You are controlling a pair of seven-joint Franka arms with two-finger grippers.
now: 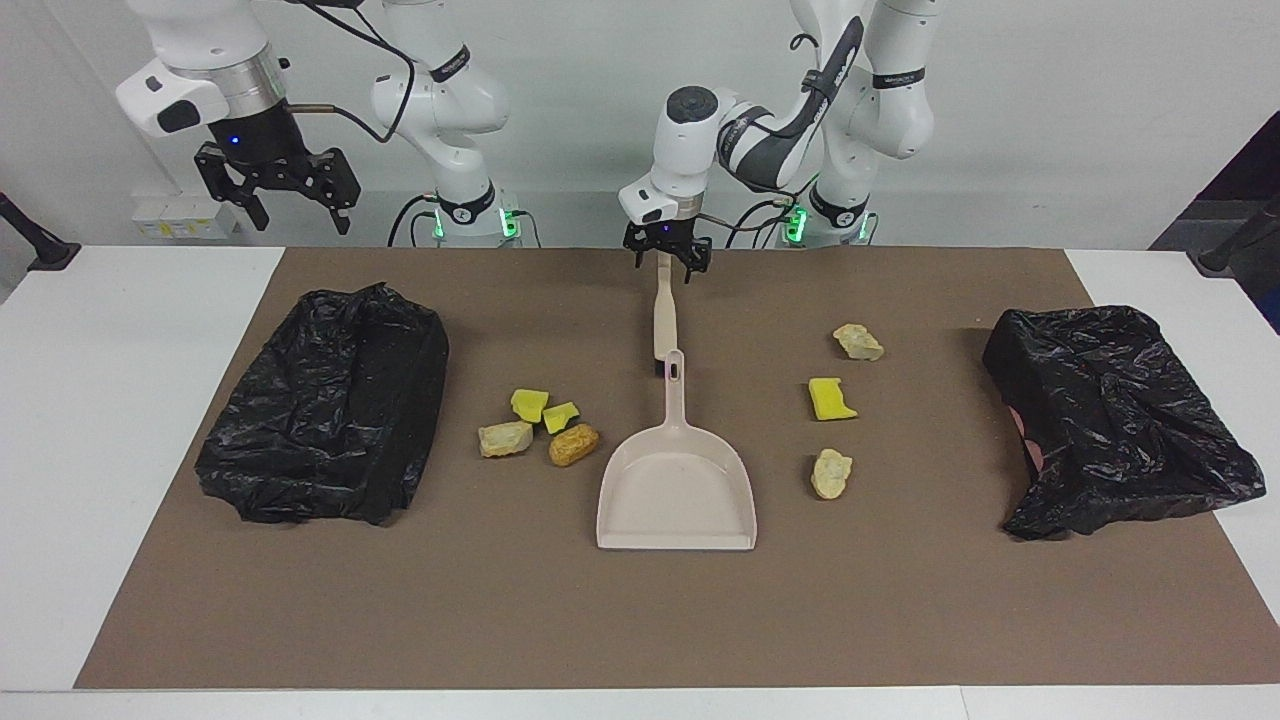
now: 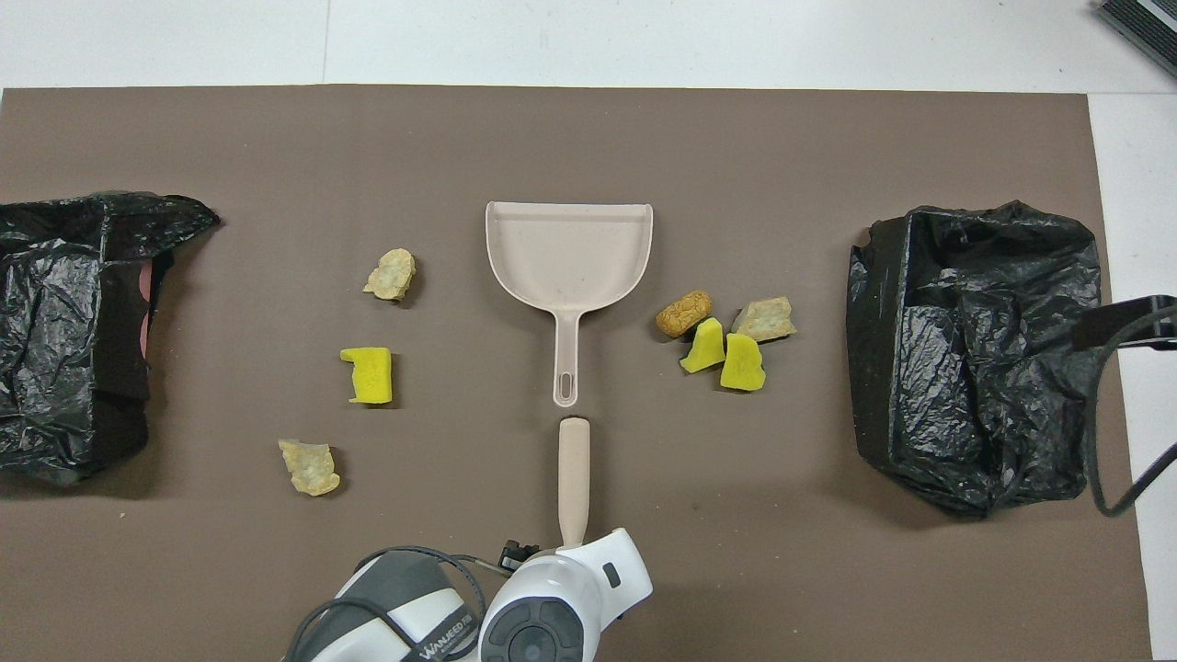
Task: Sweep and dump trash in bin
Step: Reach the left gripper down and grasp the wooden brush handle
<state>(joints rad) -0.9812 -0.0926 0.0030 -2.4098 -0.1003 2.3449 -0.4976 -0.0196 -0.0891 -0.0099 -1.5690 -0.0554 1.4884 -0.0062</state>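
Observation:
A beige brush [image 1: 663, 310] lies on the brown mat, handle toward the robots, also in the overhead view [image 2: 574, 478]. My left gripper [image 1: 667, 264] is open, low over the handle near the brush's head, one finger on each side. A beige dustpan [image 1: 676, 490] lies farther out, in line with the brush. Toward the right arm's end lie two yellow bits [image 1: 528, 403], a beige lump [image 1: 505, 438] and an orange-brown lump [image 1: 573, 444]. Toward the left arm's end lie a beige lump [image 1: 858, 342], a yellow sponge [image 1: 830, 398] and another beige lump [image 1: 831, 472]. My right gripper [image 1: 300, 215] waits open, raised above the table.
A black-bagged bin [image 1: 330, 400] stands at the right arm's end of the mat, and another [image 1: 1110, 420] at the left arm's end. The brown mat [image 1: 640, 620] covers most of the white table. In the overhead view the left wrist [image 2: 552, 616] hides the gripper.

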